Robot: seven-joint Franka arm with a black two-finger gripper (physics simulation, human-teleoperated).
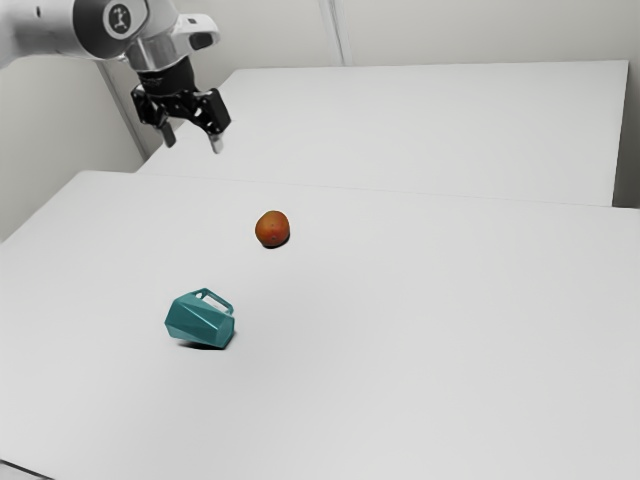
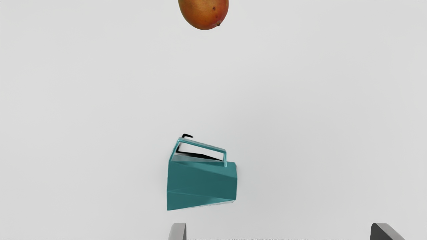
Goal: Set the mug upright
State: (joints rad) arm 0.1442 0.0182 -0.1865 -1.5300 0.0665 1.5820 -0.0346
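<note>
Mug [image 2: 201, 183] lies on its side on the surface [image 1: 400, 350], tipped over, w/ its handle [image 2: 203, 144] on the side toward the orange-red fruit [image 2: 204, 13]. Fruit is well apart from it. The fingers [image 2: 178, 231] are spread wide, nothing b/w them, up above the surface & clear of the mug. Next step, I'd say: line up over the body, go down, grip, lift, rotate.

Main risk is the grip. Body tapers, so if the fingers close too near the narrower end [image 2: 233, 186], they could slide off or squeeze the mug away. If they come down off-centre, one tip could land on the body or hook the handle & roll the whole thing. Handle looks thin; a grip on that alone would prob. let the mug swing during the turn.

Then direction: narrower end is prob. the base, tho I can't be sure. Turn it the wrong way & it ends up mouth-down. Turn it w/o enough lift & an edge may catch the surface & twist it loose. Let go before the base is flat & it could topple again. Fruit's a minor worry, only if the approach swings low & wide, b/c it'd roll easily.
</note>
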